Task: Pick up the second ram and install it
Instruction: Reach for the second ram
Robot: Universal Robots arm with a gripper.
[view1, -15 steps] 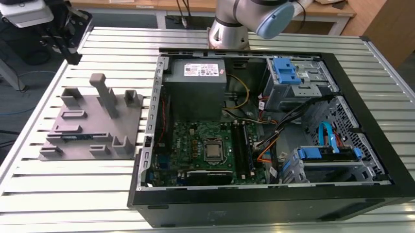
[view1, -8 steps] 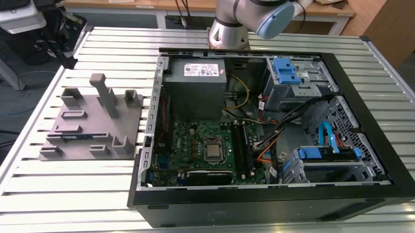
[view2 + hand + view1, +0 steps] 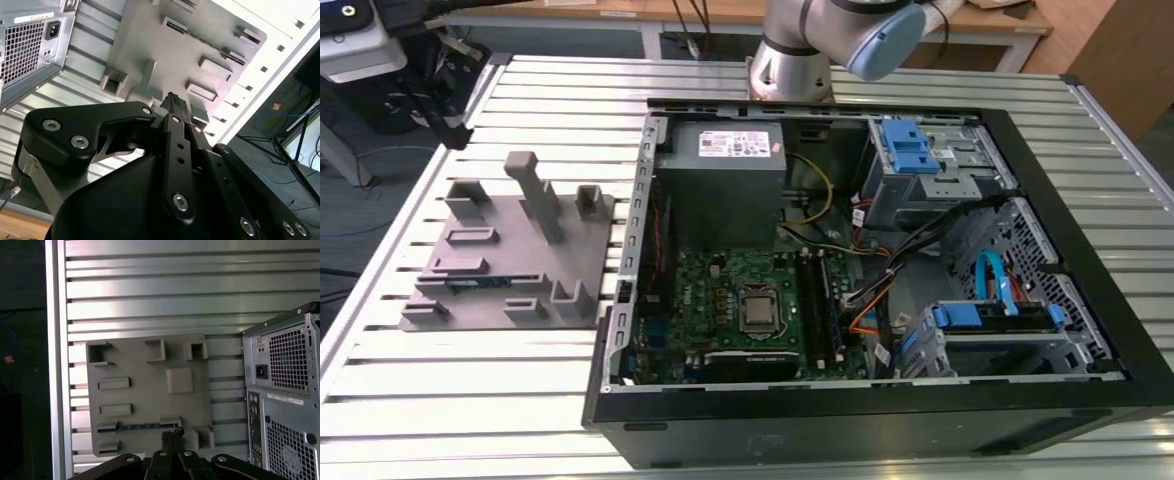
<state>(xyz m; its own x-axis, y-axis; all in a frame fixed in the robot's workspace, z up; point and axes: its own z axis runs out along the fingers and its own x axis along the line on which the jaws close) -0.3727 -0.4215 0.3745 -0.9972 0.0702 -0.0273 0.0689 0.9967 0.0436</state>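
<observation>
Slatted metal table (image 3: 454, 400), wooden desk (image 3: 587, 8) behind

- This is a robotics lab or test workshop, not a home.
- A robot arm (image 3: 794, 50) rises at the far edge of a slatted aluminium table (image 3: 454, 400).
- On the table lie a desktop computer case (image 3: 854, 420), its side open, and a grey fixture plate (image 3: 494, 260).
- A wooden workbench (image 3: 720, 10) stands behind, and a blue cable (image 3: 270, 116) trails over the dark floor.

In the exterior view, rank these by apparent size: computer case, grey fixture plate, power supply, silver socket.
Largest to smallest:
1. computer case
2. grey fixture plate
3. power supply
4. silver socket
</observation>
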